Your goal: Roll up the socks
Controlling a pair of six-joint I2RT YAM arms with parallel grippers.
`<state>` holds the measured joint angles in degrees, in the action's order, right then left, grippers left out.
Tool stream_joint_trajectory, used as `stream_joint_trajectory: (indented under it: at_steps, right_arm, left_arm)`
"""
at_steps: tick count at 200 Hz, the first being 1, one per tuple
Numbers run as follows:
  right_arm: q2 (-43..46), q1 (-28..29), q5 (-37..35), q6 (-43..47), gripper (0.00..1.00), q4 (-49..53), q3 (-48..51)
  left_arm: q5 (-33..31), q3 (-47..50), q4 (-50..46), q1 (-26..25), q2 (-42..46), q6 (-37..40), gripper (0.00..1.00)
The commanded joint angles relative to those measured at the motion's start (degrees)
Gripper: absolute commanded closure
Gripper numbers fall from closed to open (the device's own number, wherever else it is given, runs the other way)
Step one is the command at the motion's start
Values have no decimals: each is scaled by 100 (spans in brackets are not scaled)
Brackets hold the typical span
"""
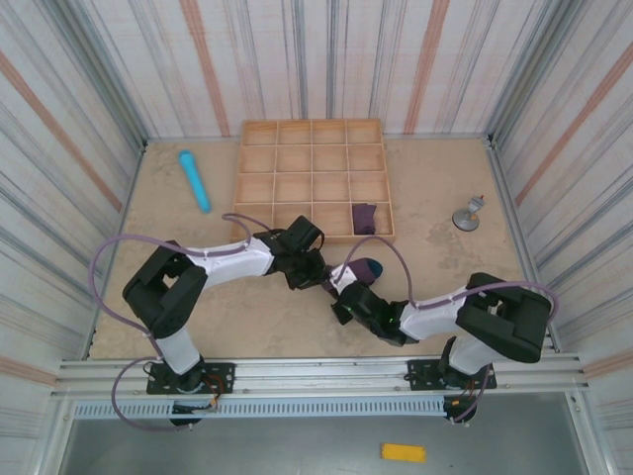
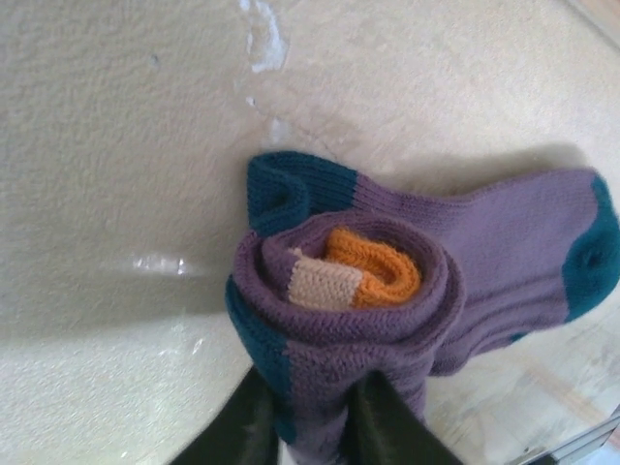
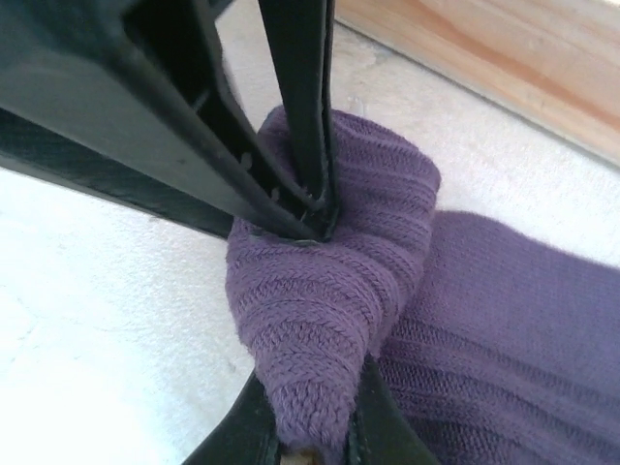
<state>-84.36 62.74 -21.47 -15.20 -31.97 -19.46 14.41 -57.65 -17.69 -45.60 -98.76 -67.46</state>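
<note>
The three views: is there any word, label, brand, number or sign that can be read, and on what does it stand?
No readable text in any view.
sock: only purple, teal, orange and beige knit, no brand or size mark.
wooden tray: bare wood, no label.
blue tube: plain, no print visible.
yellow piece below the table edge: too small to tell whether it carries any writing.

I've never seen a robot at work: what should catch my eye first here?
Mid-table, the left gripper and right gripper both pinch one purple sock, partly coiled into a roll with orange at its core. Behind them a wooden tray holds a second sock, bundled, in its near row; a light blue cylinder lies to its left.
</note>
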Motion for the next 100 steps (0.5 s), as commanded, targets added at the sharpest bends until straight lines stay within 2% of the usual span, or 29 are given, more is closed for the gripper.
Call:
stream_joint_trajectory:
  at_steps: [1, 26, 46, 71, 100]
  right_arm:
    - [270, -309, 695, -703, 100, 158, 362]
    - [328, -881, 1781, -1244, 100, 124, 547]
    - [333, -1185, 2389, -1648, 100, 158, 585]
    - [367, -1567, 2919, -2219, 100, 131, 714]
    - [659, -1820, 2932, -2819, 100, 583, 889]
  left_arm:
    - [-321, 126, -741, 25, 134, -136, 64]
    - [-546, 27, -841, -46, 302, -162, 43]
    - [-832, -71, -961, -176, 432, -127, 31]
    - [-1555, -264, -1282, -447, 656, 30, 29]
    - [-2015, -134, -1062, -655, 981, 187, 34]
